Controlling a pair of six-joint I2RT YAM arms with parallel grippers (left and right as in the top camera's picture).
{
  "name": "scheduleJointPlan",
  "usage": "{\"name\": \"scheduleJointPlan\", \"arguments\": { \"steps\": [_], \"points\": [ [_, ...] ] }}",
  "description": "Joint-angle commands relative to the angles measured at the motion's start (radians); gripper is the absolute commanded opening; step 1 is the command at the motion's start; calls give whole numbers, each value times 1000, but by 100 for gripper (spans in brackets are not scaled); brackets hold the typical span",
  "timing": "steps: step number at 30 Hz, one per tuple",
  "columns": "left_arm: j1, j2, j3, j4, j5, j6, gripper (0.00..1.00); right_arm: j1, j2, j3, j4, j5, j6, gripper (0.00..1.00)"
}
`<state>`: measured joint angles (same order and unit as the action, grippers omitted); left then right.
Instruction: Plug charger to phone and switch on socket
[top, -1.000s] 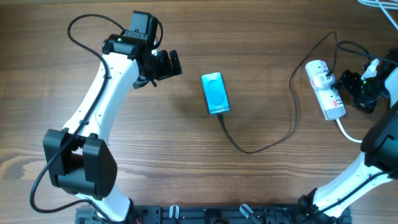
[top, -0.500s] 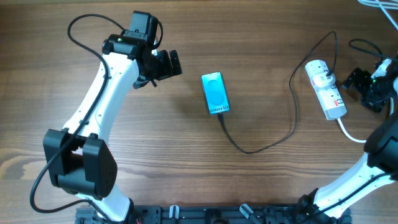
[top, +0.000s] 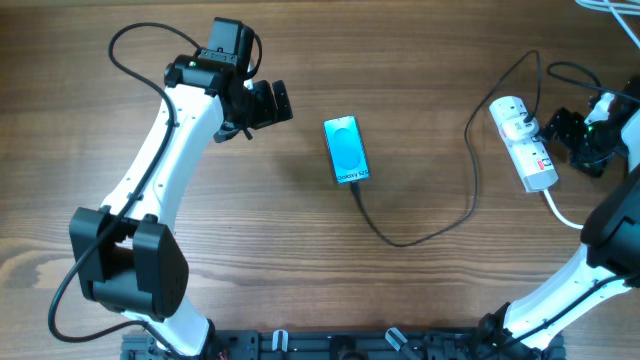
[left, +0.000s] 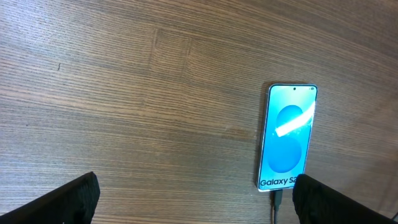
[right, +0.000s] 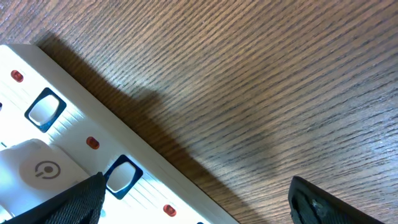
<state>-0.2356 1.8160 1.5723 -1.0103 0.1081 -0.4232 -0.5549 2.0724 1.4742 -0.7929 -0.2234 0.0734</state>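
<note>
The phone (top: 347, 150) lies flat mid-table with its cyan screen up, and it also shows in the left wrist view (left: 287, 138). The charger's thin black cable (top: 405, 241) runs from the phone's lower edge, where its connector (left: 277, 200) meets the phone, round to the socket (top: 523, 143). My left gripper (top: 268, 104) hovers open left of the phone, nothing between its fingers (left: 199, 202). My right gripper (top: 562, 130) stands open just right of the socket. Its left finger (right: 65, 205) overlaps the strip (right: 81, 134) beside a rocker switch (right: 121, 176).
A thick white cord (top: 556, 211) leaves the socket's near end toward the right arm. A white adapter block (right: 40, 168) sits in the strip. White cables (top: 612, 14) cross the far right corner. Both arm bases stand at the near table edge.
The right gripper drew back to the right from the socket, then came back leftward close to it. The left arm, phone and cable have not moved.
</note>
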Motion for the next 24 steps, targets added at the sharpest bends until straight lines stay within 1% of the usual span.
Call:
{"name": "scheduleJointPlan", "arguments": {
  "steps": [1, 8, 14, 19, 24],
  "points": [
    [2, 4, -2, 0, -13, 16, 100, 6, 19, -11, 17, 21, -18, 95],
    [2, 4, -2, 0, -13, 16, 100, 9, 19, -24, 3, 13, -18, 95],
    [2, 4, -2, 0, -13, 16, 100, 9, 19, -82, 45, 13, -21, 94],
    [2, 4, -2, 0, -13, 16, 100, 9, 19, -86, 34, 15, -21, 94],
    [2, 4, -2, 0, -13, 16, 100, 9, 19, -95, 36, 48, -20, 94]
  ]
}}
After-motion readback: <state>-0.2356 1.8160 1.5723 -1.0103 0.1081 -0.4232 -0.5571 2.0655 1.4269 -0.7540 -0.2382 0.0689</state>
